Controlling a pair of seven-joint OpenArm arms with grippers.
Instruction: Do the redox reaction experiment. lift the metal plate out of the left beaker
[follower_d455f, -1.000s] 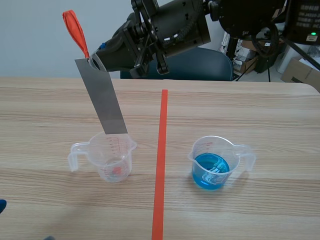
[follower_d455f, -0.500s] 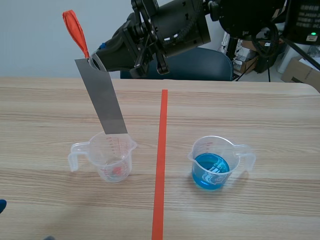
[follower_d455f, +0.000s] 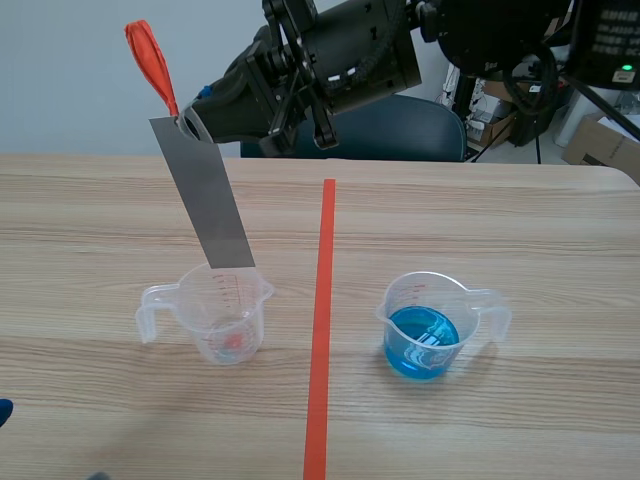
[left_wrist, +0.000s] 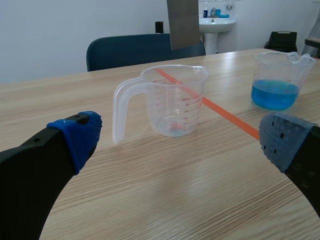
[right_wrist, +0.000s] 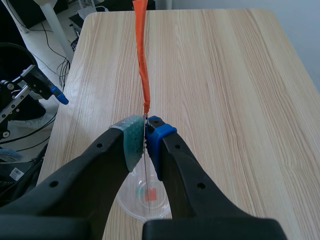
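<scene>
Right pincer (right_wrist: 145, 137) clenched on metal plate (follower_d455f: 205, 195) at top edge, below orange tab (follower_d455f: 150, 60). Plate edge-on, barely visible in right wrist view. Plate tilted, hanging just clear above left beaker (follower_d455f: 222, 312); upper part cut off in left wrist view. Left pincer (left_wrist: 182, 142) released, low over worktop (follower_d455f: 100, 220), mostly outside scene view.

R pincer (right_wrist: 145, 140) pinches thin metal plate (right_wrist: 145, 175) edge-on, w/ clear beaker (right_wrist: 134, 201) below.

Lab-like workroom, wood-grain table (follower_d455f: 500, 220), blue chair (left_wrist: 135, 50), wall washbasin (left_wrist: 217, 22), cardboard boxes (follower_d455f: 600, 145)
</scene>
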